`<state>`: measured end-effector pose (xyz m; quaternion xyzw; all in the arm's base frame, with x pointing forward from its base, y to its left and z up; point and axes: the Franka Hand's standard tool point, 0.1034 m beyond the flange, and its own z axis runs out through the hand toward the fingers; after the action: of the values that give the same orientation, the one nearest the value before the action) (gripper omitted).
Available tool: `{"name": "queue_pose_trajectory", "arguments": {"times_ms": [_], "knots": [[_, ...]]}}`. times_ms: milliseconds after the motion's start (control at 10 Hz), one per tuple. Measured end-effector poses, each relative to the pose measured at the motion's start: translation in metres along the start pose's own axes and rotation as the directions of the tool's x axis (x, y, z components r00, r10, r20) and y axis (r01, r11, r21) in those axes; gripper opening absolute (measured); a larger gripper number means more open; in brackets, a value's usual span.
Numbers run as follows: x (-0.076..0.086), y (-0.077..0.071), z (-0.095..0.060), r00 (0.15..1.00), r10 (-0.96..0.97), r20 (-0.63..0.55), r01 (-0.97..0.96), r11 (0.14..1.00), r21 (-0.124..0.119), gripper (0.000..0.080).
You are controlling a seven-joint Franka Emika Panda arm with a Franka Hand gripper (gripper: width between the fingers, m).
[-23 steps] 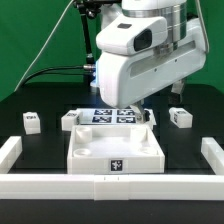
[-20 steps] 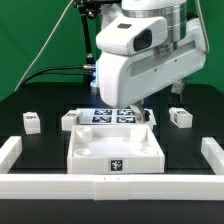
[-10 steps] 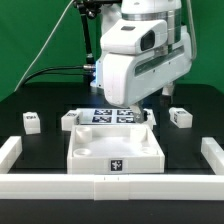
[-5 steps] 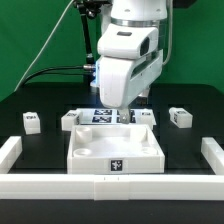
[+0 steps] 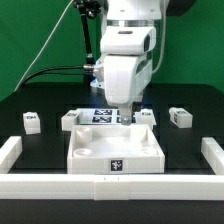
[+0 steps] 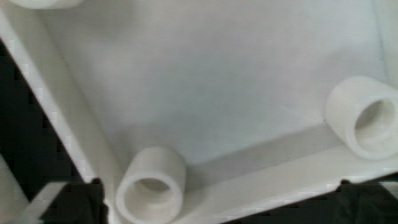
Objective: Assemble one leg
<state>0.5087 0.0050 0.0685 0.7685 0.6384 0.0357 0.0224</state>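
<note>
The large white square panel (image 5: 115, 150) lies at the table's middle, its raised rim up. Small white tagged legs lie around it: one at the exterior view's far left (image 5: 31, 121), one beside it (image 5: 69, 120), one by the panel's rear right corner (image 5: 147, 117), one at the right (image 5: 180, 116). My gripper (image 5: 128, 108) hangs over the panel's rear edge, its fingers mostly hidden by the wrist body. The wrist view shows the panel's inside (image 6: 214, 90) with two round corner sockets (image 6: 151, 185). The gripper (image 6: 205, 215) is open and empty, its dark fingers spread at the picture's lower corners.
The marker board (image 5: 108, 115) lies flat behind the panel. White rails bound the table at the front (image 5: 110, 187), left (image 5: 10, 152) and right (image 5: 212, 152). Black cables hang at the back left (image 5: 50, 70).
The arm has turned and shifted toward the exterior view's left, now standing narrower above the panel's rear edge. The panel and legs have not moved.
</note>
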Motion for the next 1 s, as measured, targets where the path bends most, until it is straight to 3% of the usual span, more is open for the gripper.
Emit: {"name": "queue_pose_trajectory", "arguments": {"times_ms": [200, 300, 700, 800, 1000], "knots": [[0.006, -0.015, 0.006, 0.996, -0.093, 0.011, 0.093, 0.995, -0.023, 0.065], [0.01, -0.018, 0.008, 0.995, -0.092, 0.022, 0.093, 0.995, -0.02, 0.065], [0.006, -0.017, 0.008, 0.996, -0.092, 0.022, 0.093, 0.995, -0.021, 0.065], [0.004, -0.019, 0.012, 0.987, -0.16, 0.026, 0.161, 0.987, -0.018, 0.065], [-0.004, -0.043, 0.023, 0.972, -0.232, 0.029, 0.231, 0.973, 0.012, 0.065]]}}
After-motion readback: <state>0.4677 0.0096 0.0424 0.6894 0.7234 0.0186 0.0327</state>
